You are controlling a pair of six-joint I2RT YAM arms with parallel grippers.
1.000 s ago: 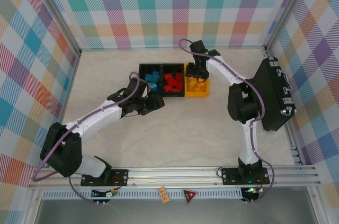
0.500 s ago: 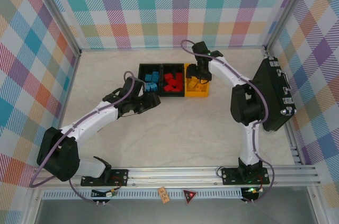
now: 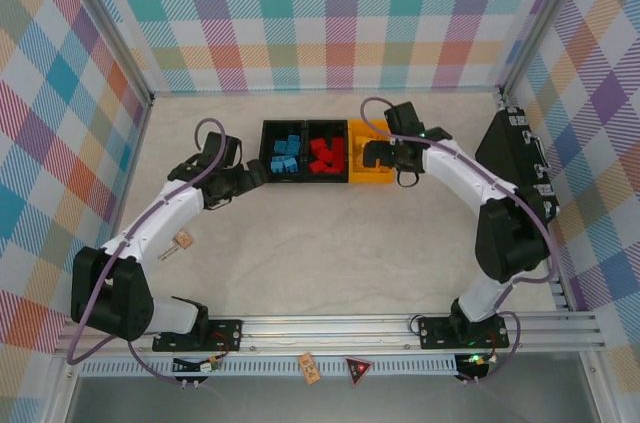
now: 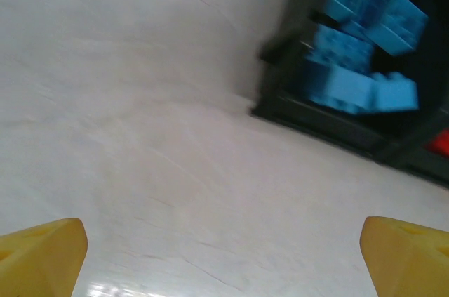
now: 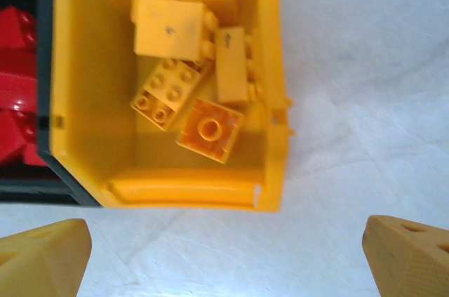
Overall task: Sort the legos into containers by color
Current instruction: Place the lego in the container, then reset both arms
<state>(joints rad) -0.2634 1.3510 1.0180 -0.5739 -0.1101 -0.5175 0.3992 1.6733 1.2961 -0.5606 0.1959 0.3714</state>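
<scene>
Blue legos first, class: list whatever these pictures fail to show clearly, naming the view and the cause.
- Blue legos, left wrist view: blurred, uncountable; their black bin runs off the top and right edges.
- Red legos, right wrist view: cut by the left edge.
- Small tag, top view: too small to read.

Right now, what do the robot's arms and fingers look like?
The left arm and right arm are smooth white tubes joined by chunky black joints. Thin purple cables loop along them. Each arm stands on a black base plate bolted to a silver rail. The left fingers and right fingers are yellow-orange wedges.
</scene>
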